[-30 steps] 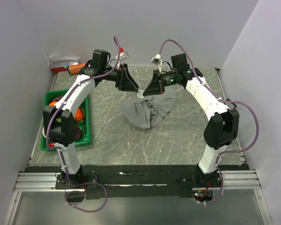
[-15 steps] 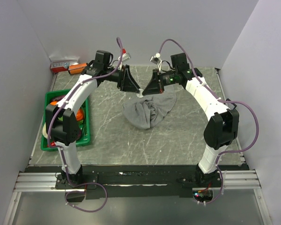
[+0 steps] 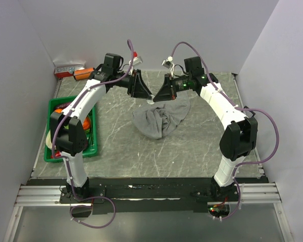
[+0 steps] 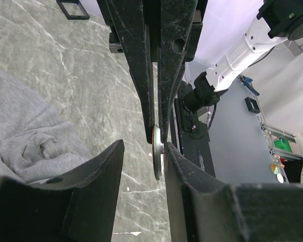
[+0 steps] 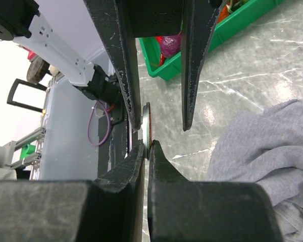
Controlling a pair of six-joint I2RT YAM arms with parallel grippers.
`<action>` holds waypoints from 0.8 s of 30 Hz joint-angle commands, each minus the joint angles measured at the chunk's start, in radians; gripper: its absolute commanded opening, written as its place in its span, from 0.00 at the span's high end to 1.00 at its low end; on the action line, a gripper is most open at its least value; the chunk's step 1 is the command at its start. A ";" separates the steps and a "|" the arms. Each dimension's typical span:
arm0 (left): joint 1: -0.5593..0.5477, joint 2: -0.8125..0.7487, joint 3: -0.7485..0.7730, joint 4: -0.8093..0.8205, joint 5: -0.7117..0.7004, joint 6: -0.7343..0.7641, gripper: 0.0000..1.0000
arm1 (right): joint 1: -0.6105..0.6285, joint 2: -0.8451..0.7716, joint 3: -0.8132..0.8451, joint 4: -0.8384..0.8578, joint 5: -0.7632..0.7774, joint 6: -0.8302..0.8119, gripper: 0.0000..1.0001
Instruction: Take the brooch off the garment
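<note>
The brooch [image 3: 151,100] is a small whitish disc held off the table above the garment's far edge. My right gripper [image 3: 157,97] is shut on it; in the right wrist view the fingers [image 5: 148,145] pinch the edge-on disc [image 5: 147,123]. My left gripper [image 3: 146,96] faces it from the left and is open. In the left wrist view [image 4: 144,146] the disc [image 4: 157,159] stands between its fingers, close against the right one. The grey garment [image 3: 160,118] lies rumpled on the table below, also in the left wrist view [image 4: 25,131] and the right wrist view [image 5: 262,151].
A green crate [image 3: 92,146] holding orange and purple items stands at the table's left edge, also seen in the right wrist view [image 5: 192,60]. A red-and-white box [image 3: 68,68] and an orange object [image 3: 83,73] lie at the back left corner. Walls enclose three sides.
My left gripper has edged slightly right, closing in around the disc. The right gripper has kept its hold on the brooch in place.
</note>
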 commanded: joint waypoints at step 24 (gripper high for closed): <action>-0.046 -0.008 0.084 -0.184 -0.189 0.312 0.73 | 0.007 0.000 -0.044 0.283 -0.164 0.278 1.00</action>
